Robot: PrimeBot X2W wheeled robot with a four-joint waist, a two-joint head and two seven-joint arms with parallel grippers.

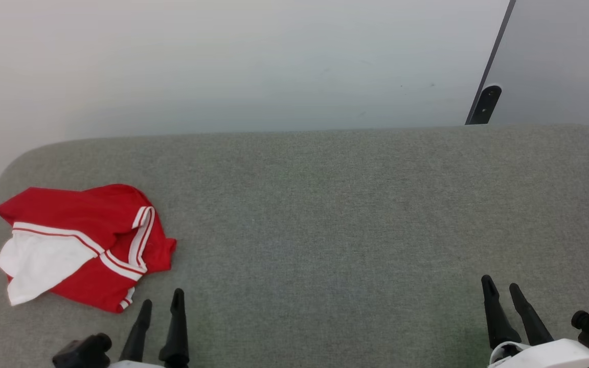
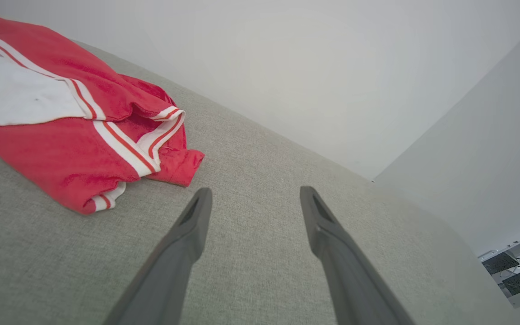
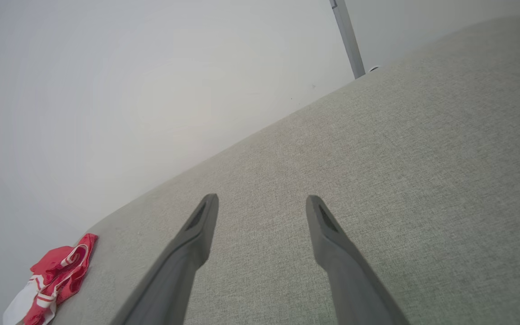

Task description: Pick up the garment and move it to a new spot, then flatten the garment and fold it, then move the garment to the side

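The garment (image 1: 82, 245) lies bunched on the left part of the grey fabric surface (image 1: 325, 214), red with a white sleeve and white-and-red striped trim; its letters and number are hidden in the folds. It also appears in the left wrist view (image 2: 75, 117) and small in the right wrist view (image 3: 52, 280). My left gripper (image 1: 161, 301) (image 2: 253, 196) stands open just right of and below the garment's near corner, holding nothing. My right gripper (image 1: 501, 286) (image 3: 262, 203) is open at the lower right, far from the garment.
A pale wall (image 1: 223, 61) rises behind the surface's back edge. A dark angled post with a rounded bracket (image 1: 486, 102) stands at the back right. Cables and equipment (image 2: 513, 266) show beyond the surface's right end.
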